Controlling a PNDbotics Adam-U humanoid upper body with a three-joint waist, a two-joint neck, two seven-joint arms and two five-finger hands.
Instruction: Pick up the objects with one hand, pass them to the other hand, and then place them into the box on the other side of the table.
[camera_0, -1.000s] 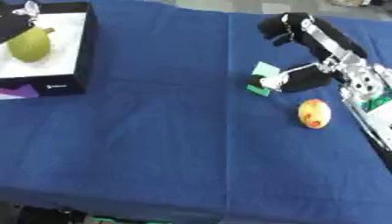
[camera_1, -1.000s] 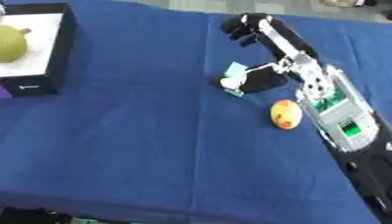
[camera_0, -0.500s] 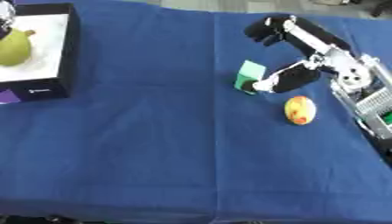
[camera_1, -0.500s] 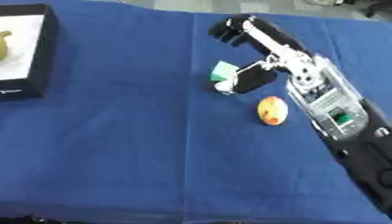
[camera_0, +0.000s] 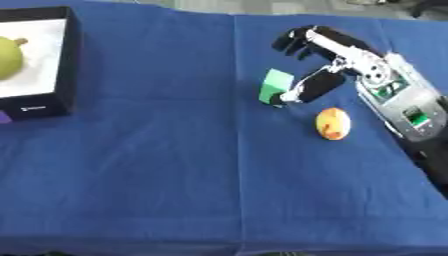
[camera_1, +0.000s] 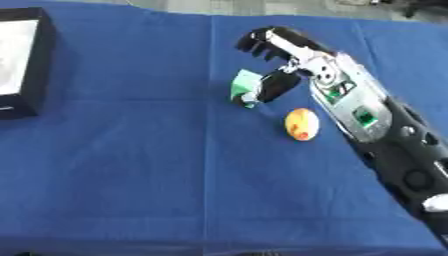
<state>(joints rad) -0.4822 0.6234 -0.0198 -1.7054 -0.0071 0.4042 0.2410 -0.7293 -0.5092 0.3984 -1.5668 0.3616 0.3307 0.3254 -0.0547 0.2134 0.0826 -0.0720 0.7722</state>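
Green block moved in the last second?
No. The block sits the same way from the fruit and the cloth crease; the whole view shifted, so the camera moved.

No text, label, brand or number can be read. The black box (camera_0: 59, 75) at the table's left edge carries a small pale mark on its front wall, too blurred to make out as letters or a logo.
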